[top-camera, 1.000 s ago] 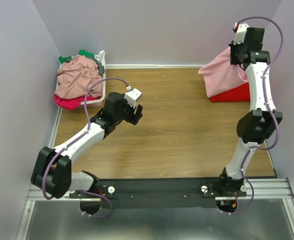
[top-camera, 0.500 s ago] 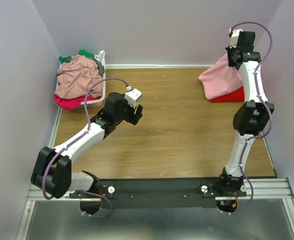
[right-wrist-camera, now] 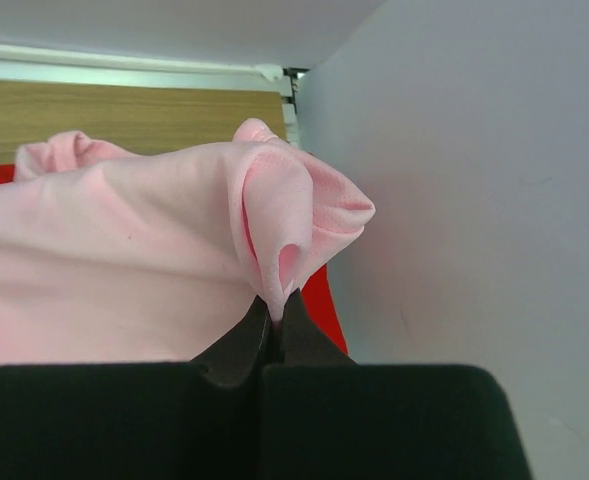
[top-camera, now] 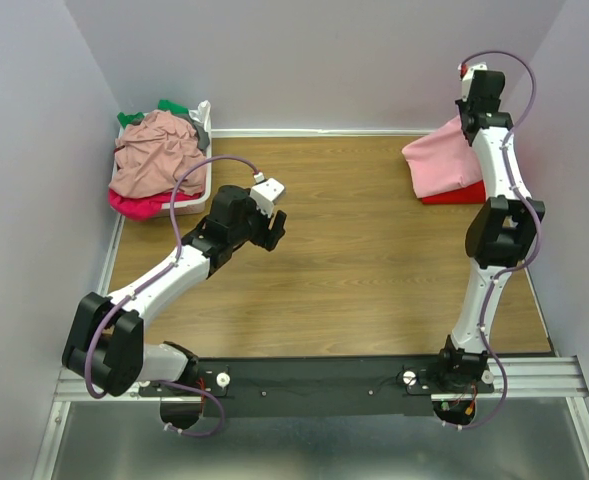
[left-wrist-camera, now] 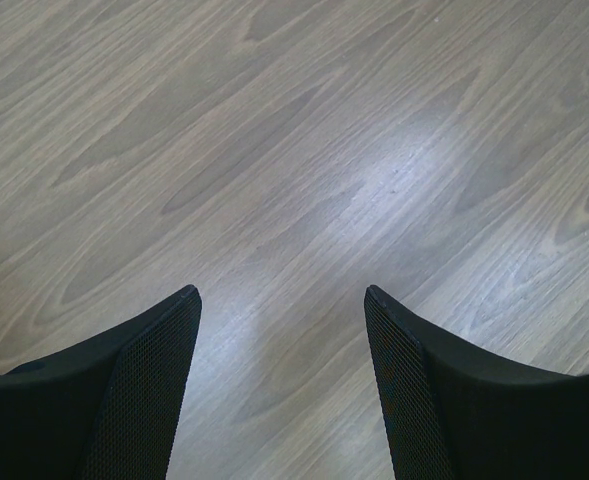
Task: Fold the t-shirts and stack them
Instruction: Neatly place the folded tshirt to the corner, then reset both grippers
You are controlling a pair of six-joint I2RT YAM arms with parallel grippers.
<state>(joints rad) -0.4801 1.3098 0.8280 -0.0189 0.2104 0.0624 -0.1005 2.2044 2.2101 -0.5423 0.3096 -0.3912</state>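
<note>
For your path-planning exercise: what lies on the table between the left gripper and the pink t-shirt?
Only bare wooden table, seen in the top view, stretches between the left gripper and the pink t-shirt.

The right arm reaches to the far right corner of the table, right gripper pinched on the pink t-shirt; left gripper hovers over its left-centre, 2 fingers apart

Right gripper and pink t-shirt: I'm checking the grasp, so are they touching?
Touching. The right wrist view shows the right gripper shut on a pinched fold of the light pink t-shirt.
</note>
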